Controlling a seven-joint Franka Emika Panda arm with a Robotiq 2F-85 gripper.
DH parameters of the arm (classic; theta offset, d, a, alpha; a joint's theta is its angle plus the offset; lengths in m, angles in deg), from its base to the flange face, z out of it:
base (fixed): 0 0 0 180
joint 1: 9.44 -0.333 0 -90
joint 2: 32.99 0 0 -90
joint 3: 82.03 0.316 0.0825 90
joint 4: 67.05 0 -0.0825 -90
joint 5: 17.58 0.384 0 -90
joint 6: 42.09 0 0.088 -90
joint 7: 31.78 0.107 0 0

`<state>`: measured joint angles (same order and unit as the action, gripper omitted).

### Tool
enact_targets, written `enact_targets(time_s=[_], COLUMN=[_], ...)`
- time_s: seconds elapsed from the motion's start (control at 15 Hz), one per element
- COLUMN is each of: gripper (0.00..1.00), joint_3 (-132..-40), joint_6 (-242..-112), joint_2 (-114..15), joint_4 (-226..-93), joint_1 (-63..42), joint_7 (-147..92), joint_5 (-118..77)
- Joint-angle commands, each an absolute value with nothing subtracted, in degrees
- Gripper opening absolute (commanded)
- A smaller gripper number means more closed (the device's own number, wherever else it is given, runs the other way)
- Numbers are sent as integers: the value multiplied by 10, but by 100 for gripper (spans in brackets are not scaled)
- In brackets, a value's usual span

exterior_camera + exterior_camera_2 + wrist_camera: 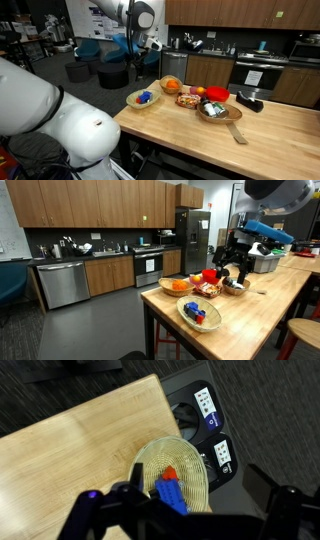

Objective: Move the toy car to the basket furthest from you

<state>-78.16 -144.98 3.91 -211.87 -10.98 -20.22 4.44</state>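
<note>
The toy car [174,496] is bright blue with a red part and lies in a woven basket [150,457] at the table's corner. In both exterior views the toy car [146,97] [199,312] shows as a small blue thing in this end basket [131,99] [186,306]. My gripper [150,46] [233,258] hangs high above the table, open and holding nothing. In the wrist view the gripper [200,502] is over the basket, with its dark fingers [133,493] blurred at either side. Two more woven baskets [172,79] [224,116] stand further along the row.
One of those baskets holds orange fruit [170,86]. A red bowl [217,95], a black object [250,102] and a wooden spatula [237,132] lie on the wooden table [270,140]. The table edge runs close beside the toy's basket, with dark floor beyond.
</note>
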Motion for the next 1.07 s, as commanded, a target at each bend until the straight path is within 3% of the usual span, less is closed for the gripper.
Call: enact_targets(time_s=[0.0, 1.0], gripper=[100, 100], joint_3=[-773, -754], joint_6=[-1467, -1554], joint_2=[-36, -239], joint_4=[-2096, -2008], joint_1=[-121, -142], joint_7=[-208, -232], joint_5=[53, 15])
